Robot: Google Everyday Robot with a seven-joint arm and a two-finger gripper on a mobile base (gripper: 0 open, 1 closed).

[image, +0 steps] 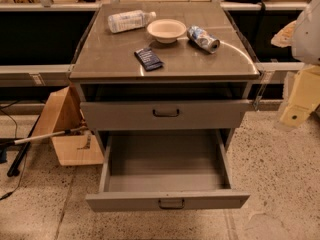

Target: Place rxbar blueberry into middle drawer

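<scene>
The rxbar blueberry point(148, 58), a small flat bar in a dark navy wrapper, lies on the grey cabinet top point(110, 59), near its front middle. The middle drawer point(167, 201), the lower of the two grey drawers, is pulled far out and its inside shows nothing in it. The upper drawer point(166, 114) stands only slightly out. My gripper point(294, 115), pale cream, hangs at the right edge of the view, to the right of the cabinet at about the upper drawer's height, well apart from the bar.
On the cabinet top, behind the bar, lie a clear plastic bottle point(129, 20) on its side, a white bowl point(166, 30) and a crushed blue-silver can point(203, 38). A cardboard box point(65, 129) and a pole point(45, 135) sit on the floor to the left.
</scene>
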